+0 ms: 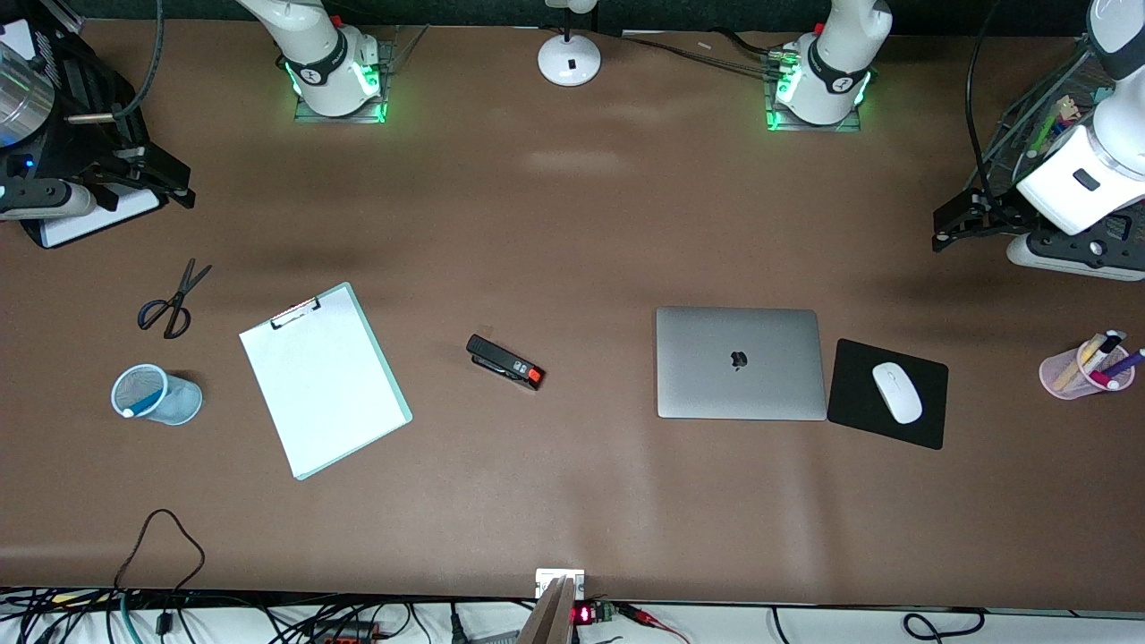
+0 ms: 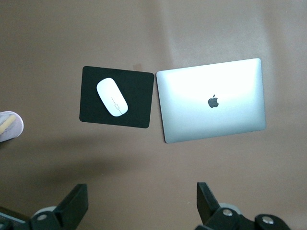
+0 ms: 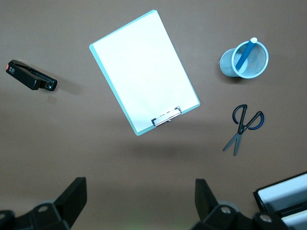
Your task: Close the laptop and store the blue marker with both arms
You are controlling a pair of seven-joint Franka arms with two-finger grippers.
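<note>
Bright overhead light, sharp pics; glare on laptop (image 2: 211,100) lid.

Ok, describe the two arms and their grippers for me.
Both arms are glossy white with grey joint rings, on bases glowing green. The left arm carries a black left gripper; the right arm has a matching right gripper. Fingers are black wedges. Black cables trail nearby.

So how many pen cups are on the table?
2: a blue mesh cup holding the blue marker at the right arm's end, and a pink cup of mixed pens at the left arm's end.
</note>
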